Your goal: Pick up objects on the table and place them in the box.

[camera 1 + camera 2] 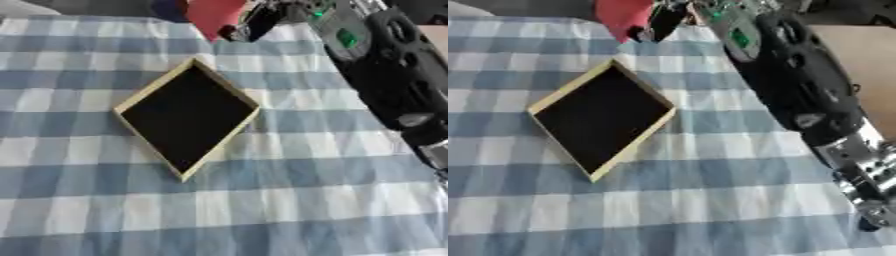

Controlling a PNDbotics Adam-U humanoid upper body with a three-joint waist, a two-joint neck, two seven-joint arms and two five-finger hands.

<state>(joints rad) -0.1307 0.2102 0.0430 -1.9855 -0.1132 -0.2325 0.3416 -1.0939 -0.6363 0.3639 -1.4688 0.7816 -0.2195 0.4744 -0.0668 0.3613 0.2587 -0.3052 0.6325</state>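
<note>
The box, a shallow tray with a pale wooden rim and a dark inside, lies turned like a diamond left of centre in the frame, flat on the blue-and-white checked cloth that covers the desk, and nothing shows inside it. Above it, at the top edge of the frame, is a red object, partly cut off by the edge, so its full shape cannot be made out. The right robot hand is at that same spot, its dark fingers lying against the right side of the red object; they are closed on it and hold it up off the desk. The right arm runs down from there along the right side of the frame to the lower right, black with silver joints and a green part near the wrist. The left robot hand shows in neither view. By my reading the step in hand is the carry of the red object to the box, with the placing not yet done. The next move calls for a sure hold kept on the red object and a carry down and to the left until it is over the dark inside of the box, clear of the rim.
</note>
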